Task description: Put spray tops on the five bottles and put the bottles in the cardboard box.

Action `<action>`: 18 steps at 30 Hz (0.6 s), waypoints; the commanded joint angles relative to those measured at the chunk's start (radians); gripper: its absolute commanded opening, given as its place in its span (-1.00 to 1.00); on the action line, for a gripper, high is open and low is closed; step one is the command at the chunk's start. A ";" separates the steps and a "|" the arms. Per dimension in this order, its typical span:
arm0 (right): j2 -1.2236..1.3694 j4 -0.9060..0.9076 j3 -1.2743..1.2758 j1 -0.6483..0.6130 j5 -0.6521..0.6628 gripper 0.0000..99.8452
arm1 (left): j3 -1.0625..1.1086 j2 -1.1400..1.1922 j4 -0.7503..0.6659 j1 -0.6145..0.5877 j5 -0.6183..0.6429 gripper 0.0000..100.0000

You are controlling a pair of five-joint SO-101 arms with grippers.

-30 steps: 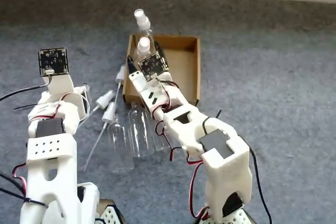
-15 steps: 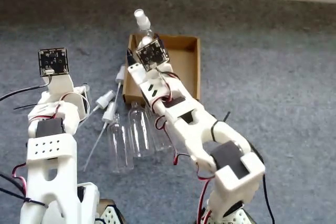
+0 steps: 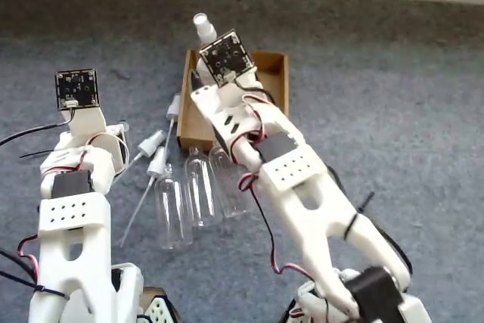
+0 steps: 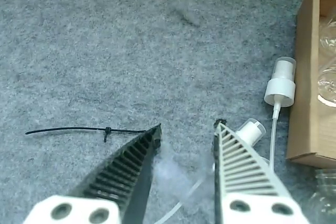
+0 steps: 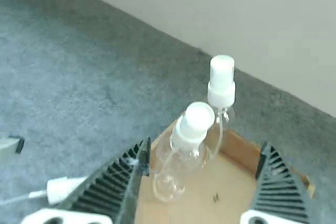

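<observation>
Right gripper [image 5: 203,146]: its jaws are spread wide and hold nothing. It hangs over the near-wall end of the cardboard box [image 3: 281,88], with a capped bottle [image 5: 181,153] between the jaws but touching neither.
Why that pose: the spread is wider than the bottle, so the tool can come down around it or lift clear of it without knocking it.
Capped bottles: there are two. The nearer one leans inside the box. The second capped bottle [image 5: 220,85] stands upright just beyond it, at the box's far corner.
Left gripper [image 4: 187,127]: it is open to a middling gap and empty, low over the carpet [image 4: 105,35]. A loose spray top [image 4: 251,129] lies just beside one finger.
Why there: it is likely parked beside the loose tops, ready to take one for the next bottle.
Loose tops: another spray top [image 4: 281,82] lies near the outside of the box wall, and the high view shows three in all.
Uncapped bottles [image 3: 200,191]: three lie side by side on the carpet, just in front of the box, with their necks towards the box.
Progress: judging by the count, two of the five bottles are capped and three are left.
Hidden: in the high view the right arm covers most of the box floor and the nearer capped bottle.
Hard to tell: the base of the second capped bottle seems to sit inside the box, but its foot is not plainly seen.
Other: a black cable tie [image 4: 84,130] lies on the carpet, well apart from the bottles.
</observation>
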 commanded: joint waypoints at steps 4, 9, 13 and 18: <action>-0.278 0.476 0.028 -0.010 0.008 -0.46 | -0.004 -0.004 -0.021 -0.012 0.009 -0.68; -0.410 0.579 0.211 -0.035 0.008 -0.46 | -0.004 -0.004 -0.021 -0.012 0.009 -0.68; -0.389 0.579 0.298 -0.038 -0.071 -0.46 | -0.002 -0.004 -0.021 -0.012 0.009 -0.68; -0.272 0.587 0.277 -0.081 -0.078 -0.38 | -0.002 -0.004 -0.021 -0.012 0.009 -0.68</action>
